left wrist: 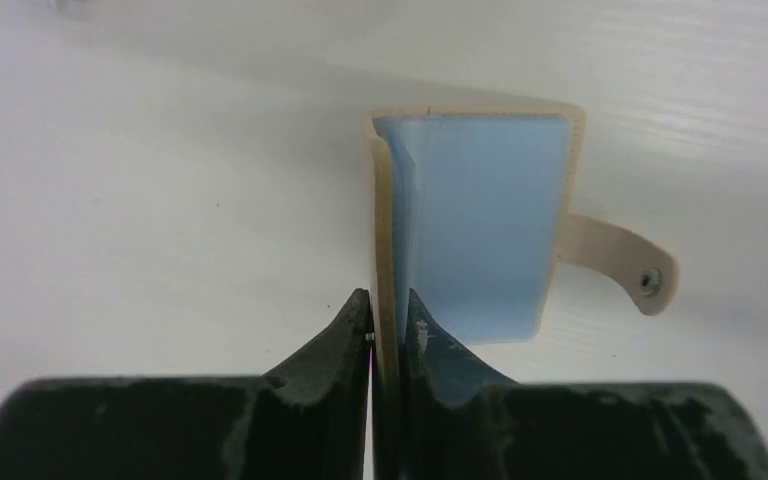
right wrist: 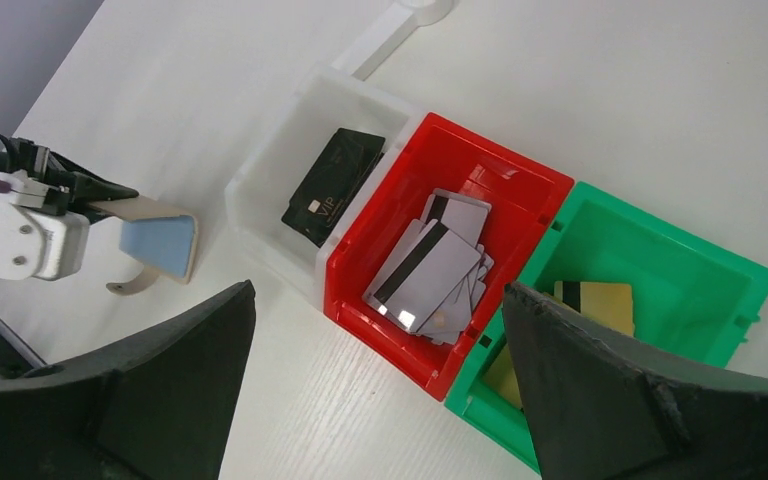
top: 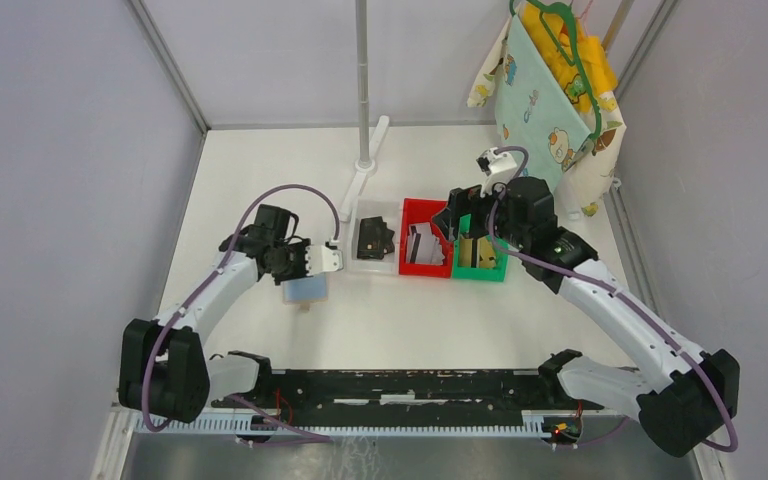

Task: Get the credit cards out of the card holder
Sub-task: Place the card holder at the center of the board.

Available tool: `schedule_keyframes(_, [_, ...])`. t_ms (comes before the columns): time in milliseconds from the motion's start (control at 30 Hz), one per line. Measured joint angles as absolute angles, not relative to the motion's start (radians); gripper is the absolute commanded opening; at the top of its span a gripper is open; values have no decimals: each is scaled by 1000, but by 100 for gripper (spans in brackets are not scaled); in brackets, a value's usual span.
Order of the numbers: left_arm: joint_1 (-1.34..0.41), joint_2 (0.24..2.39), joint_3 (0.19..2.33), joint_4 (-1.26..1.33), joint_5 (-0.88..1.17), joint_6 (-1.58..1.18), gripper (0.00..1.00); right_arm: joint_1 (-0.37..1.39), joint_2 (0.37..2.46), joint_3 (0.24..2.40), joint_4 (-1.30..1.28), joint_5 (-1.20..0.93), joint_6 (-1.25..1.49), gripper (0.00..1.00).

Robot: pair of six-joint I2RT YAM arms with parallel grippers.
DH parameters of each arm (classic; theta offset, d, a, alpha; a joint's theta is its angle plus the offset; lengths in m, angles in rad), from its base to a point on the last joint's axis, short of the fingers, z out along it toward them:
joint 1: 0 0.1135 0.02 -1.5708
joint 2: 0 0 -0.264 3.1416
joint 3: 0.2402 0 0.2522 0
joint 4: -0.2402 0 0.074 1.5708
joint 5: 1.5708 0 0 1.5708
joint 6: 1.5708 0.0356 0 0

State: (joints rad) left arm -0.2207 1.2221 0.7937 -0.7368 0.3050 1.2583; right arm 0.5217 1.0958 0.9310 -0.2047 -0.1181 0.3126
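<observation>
My left gripper (top: 317, 262) (left wrist: 388, 320) is shut on the tan edge of the card holder (top: 306, 290) (left wrist: 480, 230), holding its cover up while the blue half rests on the table. Its pale blue pocket faces the left wrist camera with no card showing, and its strap sticks out at one side. The holder also shows in the right wrist view (right wrist: 160, 243). Black cards (top: 373, 238) (right wrist: 332, 185) lie in the white bin. Silver cards (top: 424, 245) (right wrist: 430, 270) lie in the red bin. Gold cards (top: 477, 252) (right wrist: 600, 300) lie in the green bin. My right gripper (top: 460, 222) (right wrist: 378, 292) is open and empty above the bins.
The white bin (top: 358, 210), red bin (top: 406, 268) and green bin (top: 480, 272) stand in a row mid-table. A white pole stand (top: 363, 90) rises behind them. A patterned cloth bag (top: 550, 110) hangs at the back right. A black rail (top: 410, 385) runs along the near edge.
</observation>
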Motion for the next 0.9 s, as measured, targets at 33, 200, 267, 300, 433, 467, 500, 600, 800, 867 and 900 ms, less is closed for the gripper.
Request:
schedule_keyframes(33, [-221,1229,774,-697,276,1257,23,519,1091,927,-205,-112,316,98])
schedule_keyframes(200, [-227,1224,645,-494,154,1216,36,501,1070,914,-215,-82,330,98])
schedule_keyframes(267, [-228,1212,623,-471,140,1209,38,495,1060,911,-226,-70,336,98])
schedule_keyframes(300, [-228,1198,613,-465,139,1197,40,491,1056,908,-230,-64,337,98])
schedule_keyframes(433, [-231,1147,610,-482,162,1149,44,469,1039,895,-246,-41,349,98])
schedule_keyframes(467, [-232,1130,610,-498,176,1134,45,463,1035,891,-250,-39,353,98])
schedule_keyframes(500, [-232,1113,610,-518,193,1121,45,458,1033,889,-255,-38,355,98])
schedule_keyframes(600, [-232,1055,612,-607,252,1095,46,447,1033,888,-269,-28,364,98])
schedule_keyframes(800, [-232,999,680,-869,410,1090,52,432,1031,888,-278,-26,374,98])
schedule_keyframes(867, [-231,999,710,-911,451,1084,62,423,1027,888,-284,-23,377,98])
schedule_keyframes(900, [-230,999,724,-916,465,1067,70,420,1026,888,-288,-14,377,98])
